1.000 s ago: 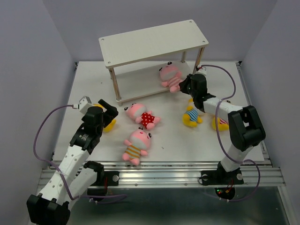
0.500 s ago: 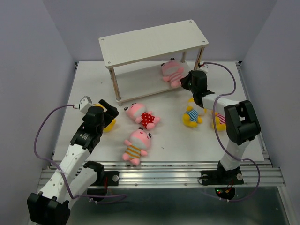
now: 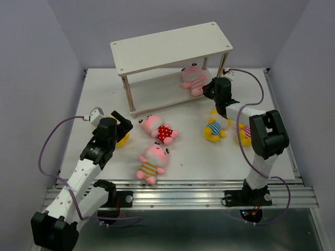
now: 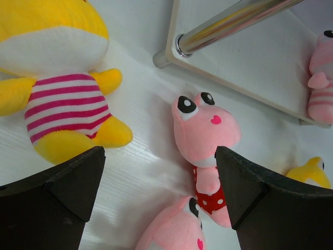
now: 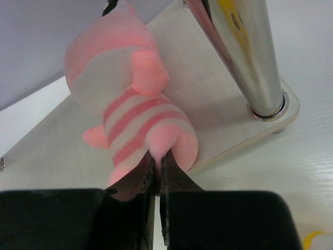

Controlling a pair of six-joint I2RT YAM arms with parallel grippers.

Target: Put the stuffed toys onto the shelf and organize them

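Observation:
The off-white two-tier shelf [image 3: 172,44] stands at the back. My right gripper [image 3: 208,90] is shut on the foot of a pink striped toy [image 3: 192,78], which lies on the lower board [image 5: 223,104] beside the front right leg [image 5: 244,52]; in the right wrist view the fingertips [image 5: 156,159] pinch the toy [image 5: 130,104]. My left gripper [image 3: 121,125] is open and empty over the table beside a yellow toy with pink stripes [image 4: 67,99]. A pink polka-dot toy [image 3: 159,129] and a pink toy with a yellow-striped belly [image 3: 152,162] lie mid-table. Both also show in the left wrist view [image 4: 205,130] [image 4: 174,229].
A yellow toy with a blue-striped belly [image 3: 214,128] lies right of centre. Another yellow toy [image 3: 242,135] lies partly hidden behind my right arm. Grey walls close in the table on three sides. A metal rail runs along the near edge [image 3: 178,185].
My right gripper has pushed the pink striped toy a little further back onto the lower board. The left arm has barely moved.

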